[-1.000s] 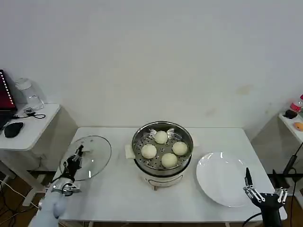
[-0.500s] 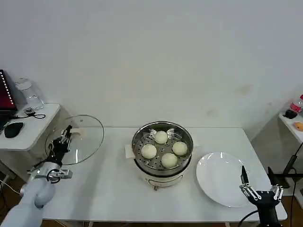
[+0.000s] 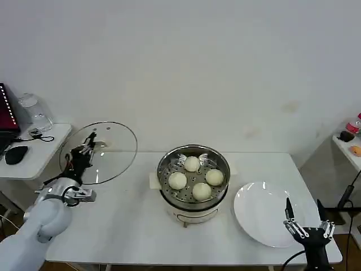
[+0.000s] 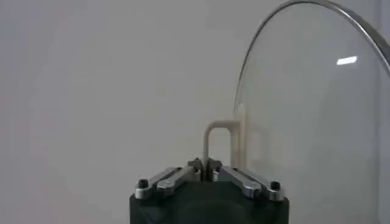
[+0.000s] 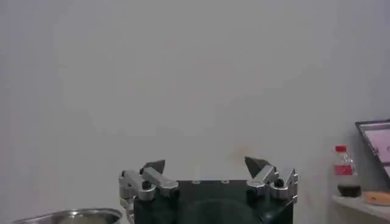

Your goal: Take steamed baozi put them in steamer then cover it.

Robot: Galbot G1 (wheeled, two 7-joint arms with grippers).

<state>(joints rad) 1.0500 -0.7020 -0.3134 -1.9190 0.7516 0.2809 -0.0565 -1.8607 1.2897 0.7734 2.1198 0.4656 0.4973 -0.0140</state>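
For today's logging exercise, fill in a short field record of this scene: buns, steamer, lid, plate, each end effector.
buns: four, inside the steamer
steamer: mid-table, uncovered
lid: tilted, lifted off the table, left of the steamer
left end effector: shut on the lid's handle
right end effector: open, holding nothing, near the table's right front corner
plate: right of the steamer

The left hand (image 4: pixel 208 172) is clamped on the pale handle (image 4: pixel 220 144) of the cover (image 4: pixel 317 122), whose glass disc stands on edge, its metal rim curving against a plain white wall (image 4: pixel 97 79).
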